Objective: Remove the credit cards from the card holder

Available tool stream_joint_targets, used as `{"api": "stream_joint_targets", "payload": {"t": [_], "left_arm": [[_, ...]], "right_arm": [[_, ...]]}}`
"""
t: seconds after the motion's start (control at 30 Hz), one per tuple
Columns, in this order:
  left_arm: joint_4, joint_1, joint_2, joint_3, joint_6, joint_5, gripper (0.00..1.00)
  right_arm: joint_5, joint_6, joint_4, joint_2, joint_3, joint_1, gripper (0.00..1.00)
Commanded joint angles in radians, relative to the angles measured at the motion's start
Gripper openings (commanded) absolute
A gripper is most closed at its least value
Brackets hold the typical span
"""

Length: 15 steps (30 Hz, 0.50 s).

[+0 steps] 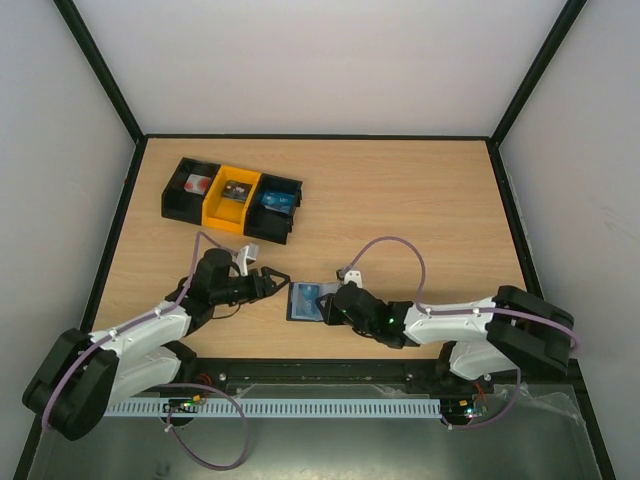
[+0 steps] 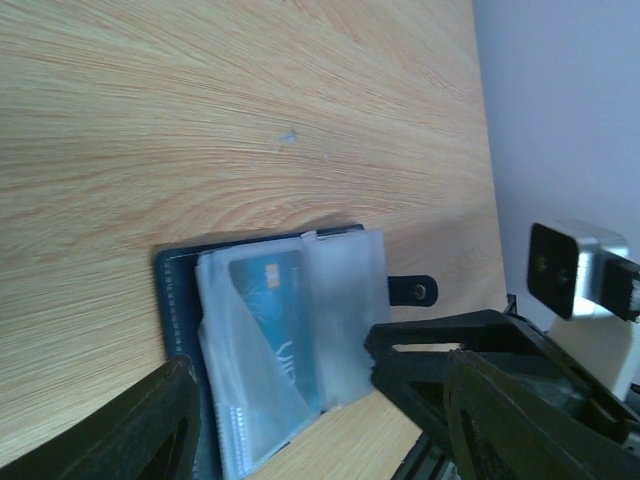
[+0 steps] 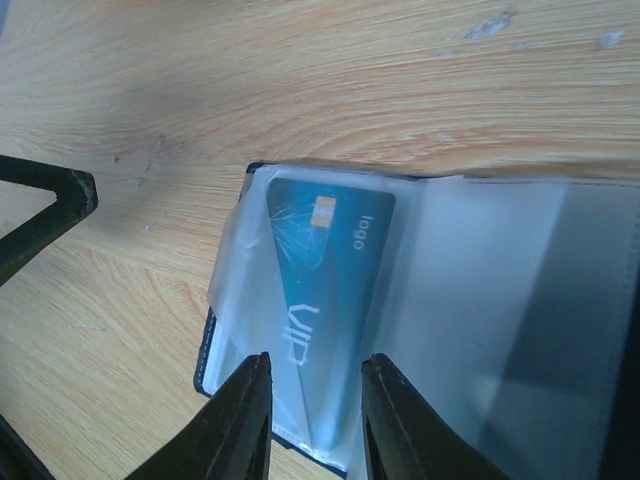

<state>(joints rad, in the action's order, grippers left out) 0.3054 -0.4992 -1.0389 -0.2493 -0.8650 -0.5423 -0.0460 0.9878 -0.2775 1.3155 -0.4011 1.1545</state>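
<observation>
Glossy credit card (image 3: 322,290); card holder (image 3: 470,300) sleeves translucent plastic.

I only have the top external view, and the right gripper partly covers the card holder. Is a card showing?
Observer: The right wrist view shows a blue card with a gold chip, tucked in a clear sleeve.
Operator: Gripping it?
Observer: The right gripper has a finger either side of the card's near end. I cannot tell whether it is pinching.
Operator: Anything else?
Observer: Left wrist view: a closing tab with a round snap sticks out from the card holder.
</observation>
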Motion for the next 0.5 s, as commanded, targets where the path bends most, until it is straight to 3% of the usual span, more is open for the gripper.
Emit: {"api": "stream_joint_targets", "payload": {"t": [0.0,0.47], "left_arm": [[0.091,-0.031,-0.012,0.002,-0.037,0.016,0.68],[0.169,-0.069,-0.045,0.037,-0.081,0.021,0.68]], "right_arm": [[0.025,0.003,-0.053,0.049,-0.041,0.004,0.25],[0.007,-0.02,-0.011,0.147,-0.054,0.001,0.23]]}}
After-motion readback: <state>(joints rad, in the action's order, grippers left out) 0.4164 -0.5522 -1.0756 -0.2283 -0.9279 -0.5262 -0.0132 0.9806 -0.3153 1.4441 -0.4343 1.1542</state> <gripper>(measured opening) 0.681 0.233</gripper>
